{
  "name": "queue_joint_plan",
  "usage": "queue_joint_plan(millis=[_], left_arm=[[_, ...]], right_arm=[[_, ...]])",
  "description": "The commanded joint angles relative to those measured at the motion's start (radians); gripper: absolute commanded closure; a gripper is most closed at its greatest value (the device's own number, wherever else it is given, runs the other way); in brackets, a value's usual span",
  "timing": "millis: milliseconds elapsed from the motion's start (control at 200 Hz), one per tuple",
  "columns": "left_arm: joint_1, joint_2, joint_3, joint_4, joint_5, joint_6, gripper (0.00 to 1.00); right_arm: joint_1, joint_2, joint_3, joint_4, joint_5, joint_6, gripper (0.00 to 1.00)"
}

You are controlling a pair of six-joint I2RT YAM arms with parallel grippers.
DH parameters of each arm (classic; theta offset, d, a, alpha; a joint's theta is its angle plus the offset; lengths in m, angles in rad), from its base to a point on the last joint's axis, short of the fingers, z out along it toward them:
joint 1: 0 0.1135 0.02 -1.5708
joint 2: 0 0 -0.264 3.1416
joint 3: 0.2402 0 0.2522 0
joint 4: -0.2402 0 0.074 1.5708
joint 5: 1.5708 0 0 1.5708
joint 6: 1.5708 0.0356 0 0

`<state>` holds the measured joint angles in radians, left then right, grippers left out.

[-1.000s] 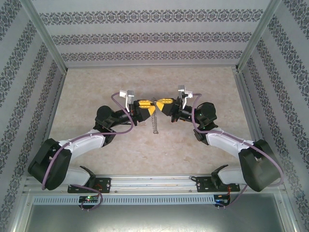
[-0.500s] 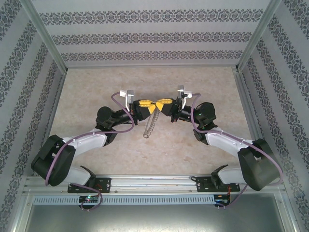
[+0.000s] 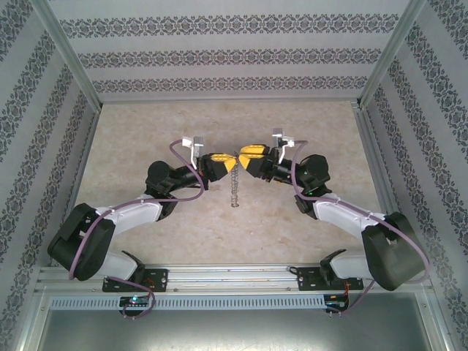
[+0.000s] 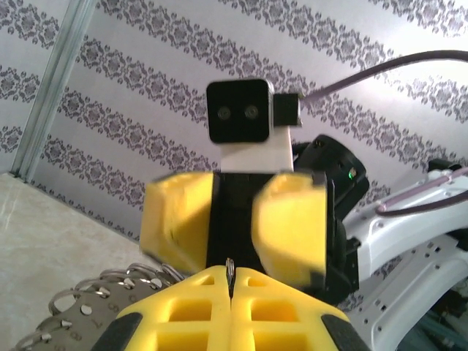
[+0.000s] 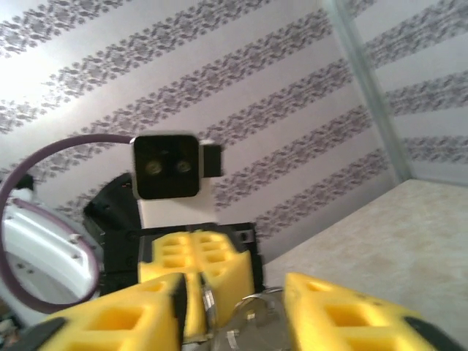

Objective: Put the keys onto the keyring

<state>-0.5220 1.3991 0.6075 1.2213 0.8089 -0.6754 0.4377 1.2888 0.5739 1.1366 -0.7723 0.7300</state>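
Above the middle of the table my two grippers meet tip to tip. My left gripper point(image 3: 228, 162) point(image 4: 231, 272) is shut on a thin metal edge of the keyring point(image 3: 234, 186), which dangles below it as a narrow silvery strand. Its fringe of small metal pieces point(image 4: 88, 300) shows at the lower left of the left wrist view. My right gripper point(image 3: 244, 156) point(image 5: 234, 292) stands open, with its yellow fingers on either side of the left fingertips and of the ring's silvery pieces point(image 5: 256, 325). The keys are hidden.
The beige tabletop point(image 3: 146, 124) is fenced by patterned walls point(image 3: 227, 58) at the back and sides, with aluminium posts point(image 3: 73, 66) at the corners. Both arm bases sit on the rail point(image 3: 234, 278) at the near edge.
My right gripper has opened and let go. My left gripper has closed fully on the keyring, which swung left and now hangs straight down again.
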Motion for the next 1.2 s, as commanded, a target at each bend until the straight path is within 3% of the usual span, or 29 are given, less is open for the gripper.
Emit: queue_joint_plan(millis=[0,245,435,570,884,1194], left_arm=[[0.003,-0.081,0.022,-0.137,0.073,0.158,1.00],[0.003,-0.182,0.131,-0.639,0.162,0.508,1.00],[0.003,-0.162,0.237,-0.882,0.227,0.658,1.00],[0.004,-0.119,0.321,-1.044,0.269,0.724,1.00],[0.004,-0.067,0.412,-1.201,0.314,0.776,1.00],[-0.001,-0.060,0.418,-1.203,0.323,0.772,1.00]], right_arm=[[-0.055,-0.111,-0.028,-0.067,0.024,-0.013,0.51],[-0.080,-0.320,-0.032,-0.512,0.031,-0.183,0.50],[-0.066,-0.393,-0.037,-0.691,-0.021,-0.305,0.50],[-0.049,-0.397,-0.049,-0.713,-0.057,-0.356,0.51],[0.013,-0.332,-0.026,-0.712,-0.102,-0.412,0.56],[0.054,-0.283,0.000,-0.686,-0.096,-0.424,0.59]])
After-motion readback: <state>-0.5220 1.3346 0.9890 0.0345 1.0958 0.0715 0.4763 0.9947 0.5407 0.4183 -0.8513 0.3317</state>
